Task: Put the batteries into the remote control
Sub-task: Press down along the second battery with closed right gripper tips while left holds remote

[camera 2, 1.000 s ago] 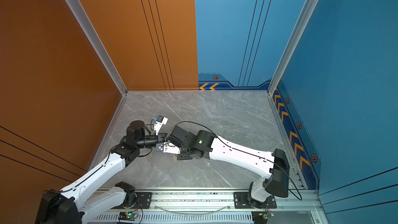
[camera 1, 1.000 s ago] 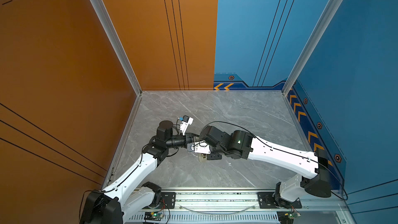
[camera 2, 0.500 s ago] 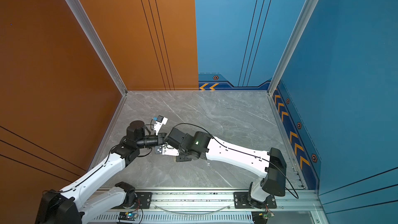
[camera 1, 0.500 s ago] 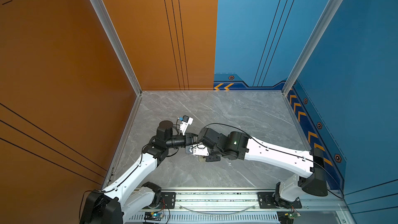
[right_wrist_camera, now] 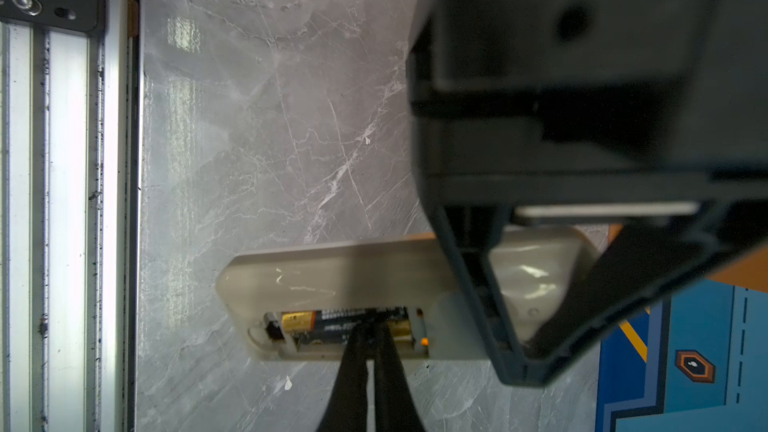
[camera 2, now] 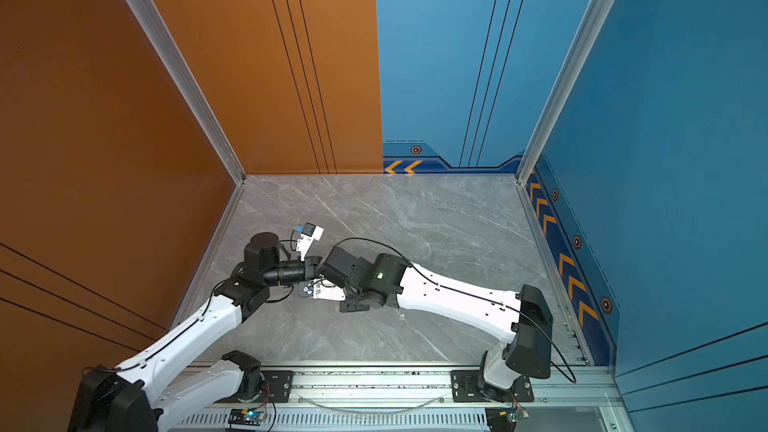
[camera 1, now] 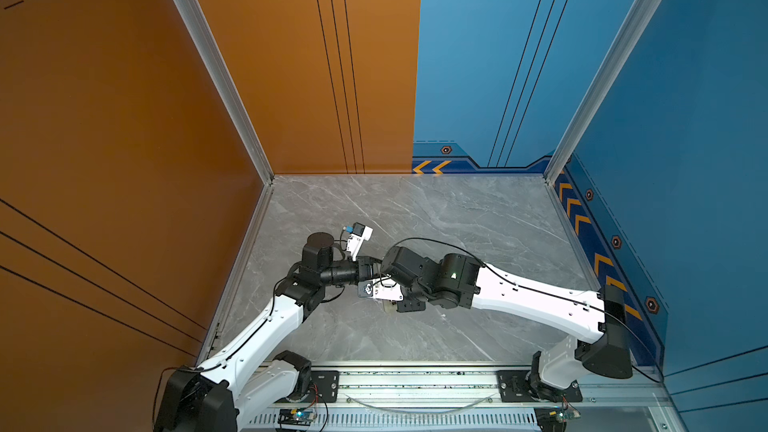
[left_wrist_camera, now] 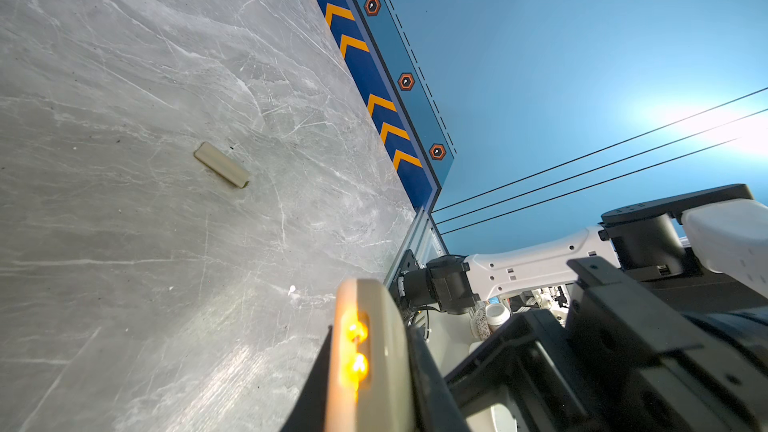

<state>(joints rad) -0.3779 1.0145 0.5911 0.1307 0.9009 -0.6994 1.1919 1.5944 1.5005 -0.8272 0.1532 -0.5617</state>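
Two white-and-black robot arms are seen meeting just left of the middle of the grey marble counter (camera 1: 415,218), in its nearer half. The remote control (right_wrist_camera: 332,280), a slim cream-white handset with its back turned outward, is held there by the left claw (left_wrist_camera: 370,392). That claw is clenched on the end away from the battery bay. Whether the remote also touches the counter cannot be told. The bay is uncovered, and the batteries (right_wrist_camera: 332,320) are seen lying inside it: one black cell with a copper end is plain, and a second is partly visible just beside it. The right claw (right_wrist_camera: 368,332) is clenched with nothing between its fingers, and its joined tips are set against the middle of the plain cell, as if pressing. A small flat cream piece, probably the bay's cover (left_wrist_camera: 222,164), is seen lying alone on the counter, well apart from the remote. The remote is judged to be light, stiff and glossy, so it is likely to slip or twist if pushed hard off-centre. A hold across the end far from the bay, as now, is judged best because the opening is left free. The batteries are judged to be small, hard, smooth and prone to rolling. They are best taken across the middle of the body and seated by pressure on the middle, not on an end. The cover is judged thin and hard to lift from a flat surface, and best taken by its long edges.
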